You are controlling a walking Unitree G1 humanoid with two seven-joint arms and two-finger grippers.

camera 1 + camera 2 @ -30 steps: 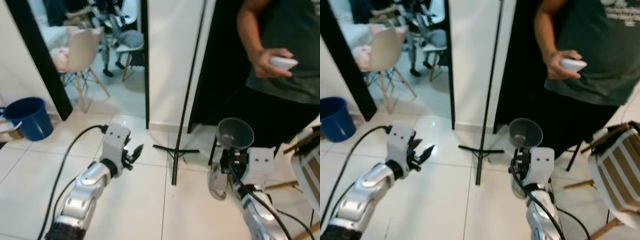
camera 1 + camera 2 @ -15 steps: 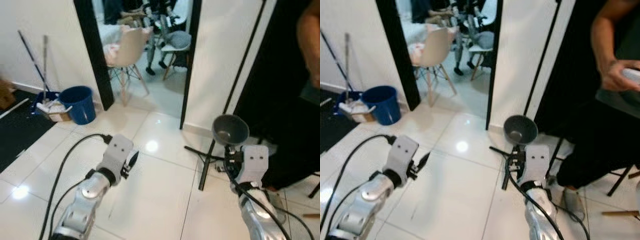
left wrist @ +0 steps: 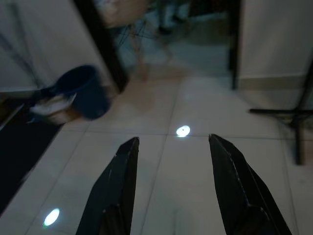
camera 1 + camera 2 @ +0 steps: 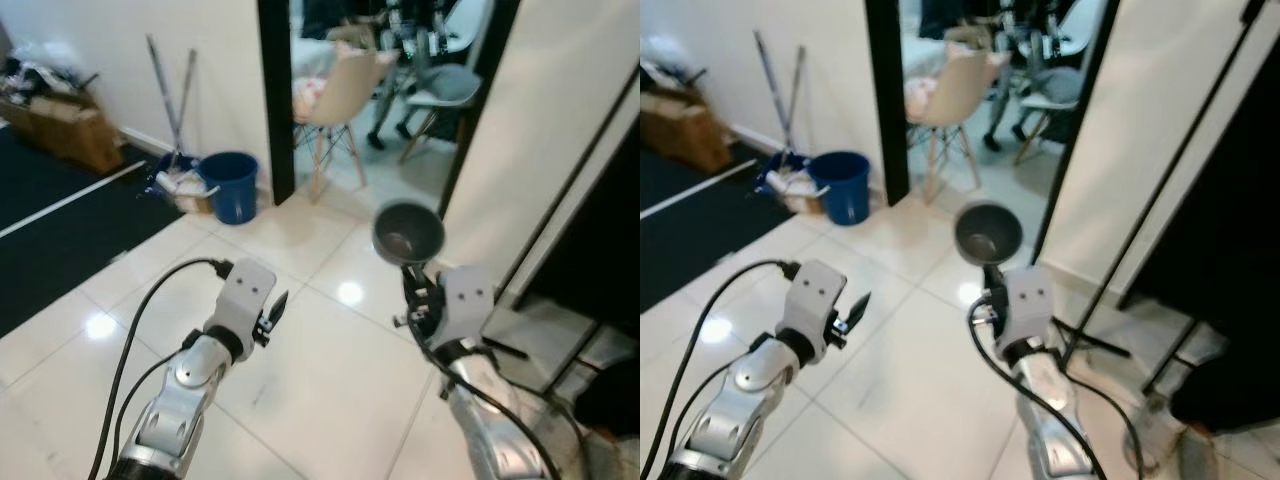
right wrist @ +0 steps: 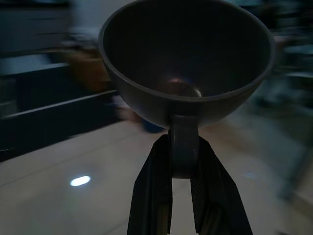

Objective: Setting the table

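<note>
The robot is carrying a grey bowl (image 4: 408, 232). The right gripper (image 5: 172, 169) pinches the small handle at the bottom of the bowl's rim, and its two black fingers are closed tight on it. The bowl is held up in the air, in front of the robot, with its open side facing the head camera. Something small and dim sits at the bottom of the bowl, but it is too dark to tell what it is.

The left gripper (image 3: 171, 156) holds nothing. Its fingers are spread wide apart and point forward over the white floor (image 4: 320, 400).

The blue bucket (image 4: 231, 186) is a good marker here. It stands on the floor by a black door frame (image 4: 274, 100), well apart from the bowl and to the robot's left of it. A mop (image 4: 170, 90) leans on the wall just beside the bucket. Past the door frame, further from the bucket, there is a chair (image 4: 340, 95) in another room.

No table is near the robot. So the task looks like it is just getting going: the bowl has been picked up, but it is not yet put down at any place. The robot likely needs to walk to the table and set the bowl on it.
</note>
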